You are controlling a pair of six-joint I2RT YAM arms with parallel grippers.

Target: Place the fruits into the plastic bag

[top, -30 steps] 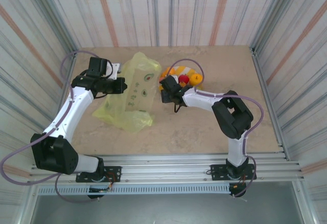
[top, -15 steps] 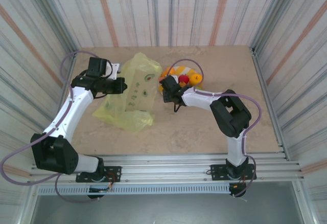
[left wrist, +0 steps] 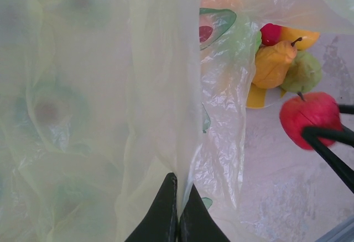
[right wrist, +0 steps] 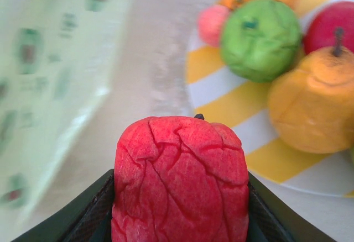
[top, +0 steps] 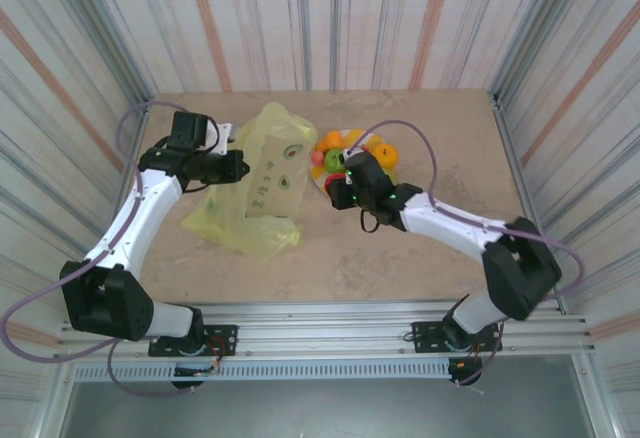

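Yellow-green bag (top: pixel 262 183) L, fruits (top: pixel 352 148) piled R, 1 red fruit (right wrist: pixel 180 181) apart

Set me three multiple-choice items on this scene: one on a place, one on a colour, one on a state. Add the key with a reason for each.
1. Where is the red fruit that the right hand grips?
A. Between the plate and the plastic bag
B. Inside the bag
C. On the plate

2. The plate's stripes are white and
A. blue
B. black
C. yellow

3. The left hand is
A. open over the plate
B. shut on the bag's film
C. shut on a pear

Key: 1 A, in the right wrist view the bag lies to one side of it and the plate to the other. 2 C, yellow bands cross the plate's white surface. 3 B, in the left wrist view it is closed with film pinched in it.
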